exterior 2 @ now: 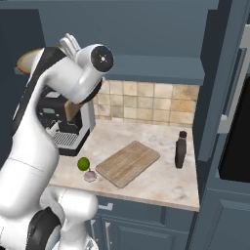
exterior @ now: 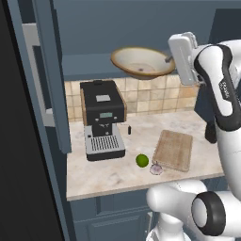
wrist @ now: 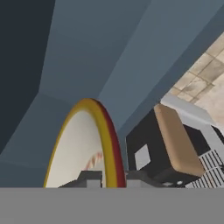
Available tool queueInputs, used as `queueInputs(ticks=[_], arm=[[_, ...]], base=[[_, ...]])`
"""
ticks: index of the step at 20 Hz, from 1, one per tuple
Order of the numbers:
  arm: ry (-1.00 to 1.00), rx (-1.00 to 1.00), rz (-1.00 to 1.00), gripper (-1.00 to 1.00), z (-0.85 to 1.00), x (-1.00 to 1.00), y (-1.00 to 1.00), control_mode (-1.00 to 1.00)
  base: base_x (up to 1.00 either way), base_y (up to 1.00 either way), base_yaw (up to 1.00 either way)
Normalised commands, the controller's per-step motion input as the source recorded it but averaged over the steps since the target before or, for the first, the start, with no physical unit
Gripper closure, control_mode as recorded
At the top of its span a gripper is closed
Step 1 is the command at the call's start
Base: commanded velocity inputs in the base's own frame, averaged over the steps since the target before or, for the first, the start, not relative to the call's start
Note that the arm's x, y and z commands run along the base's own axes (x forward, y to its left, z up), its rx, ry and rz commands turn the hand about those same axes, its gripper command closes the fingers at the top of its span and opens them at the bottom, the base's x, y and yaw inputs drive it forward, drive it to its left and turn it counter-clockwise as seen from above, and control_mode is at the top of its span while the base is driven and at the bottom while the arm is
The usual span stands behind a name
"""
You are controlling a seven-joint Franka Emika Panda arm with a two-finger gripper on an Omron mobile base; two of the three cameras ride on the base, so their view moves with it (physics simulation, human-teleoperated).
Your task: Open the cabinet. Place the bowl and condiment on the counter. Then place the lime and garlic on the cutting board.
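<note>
Above the coffee machine (exterior: 102,120), level with the cabinet (exterior: 141,28) shelf, your gripper (wrist: 114,177) is pinched shut on the bowl (exterior: 141,62) rim, and the bowl hangs tilted. You are mid bowl step, I judge; next, lower it to bare counter (exterior: 113,172) beside the machine.

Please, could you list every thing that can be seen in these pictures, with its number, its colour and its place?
bowl: one, cream with tan rim, held tilted in the air in front of the open cabinet
coffee machine: one, black and silver, left on the counter
cutting board: one, light brown, middle of the counter
lime: one, green, left of the board
garlic: one, pale, beside the lime
bottle: one, dark brown, upright right of the board
gripper: one, white, shut on the bowl's rim
</note>
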Motion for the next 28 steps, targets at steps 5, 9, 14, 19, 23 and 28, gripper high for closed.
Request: queueInputs(ticks=[5,9,14,19,23,28], arm=[[0.00,0.00,0.00,1.00,0.02,-1.00,-0.36,-1.00],[0.00,0.00,-0.06,1.00,0.00,-0.75,-0.23,-1.00],[0.00,0.00,-0.14,1.00,0.00,-0.48,-0.03,-1.00],[0.00,0.00,-0.22,1.00,0.00,-0.45,-0.03,-1.00],[0.00,0.00,-0.19,1.00,0.00,-0.53,-0.28,-1.00],[0.00,0.03,-0.17,1.00,0.00,-0.69,-0.53,-1.00]], base=[[0.00,0.00,0.00],[0.00,0.00,0.00],[0.00,0.00,0.00],[0.00,0.00,0.00],[0.00,0.00,0.00],[0.00,0.00,0.00]])
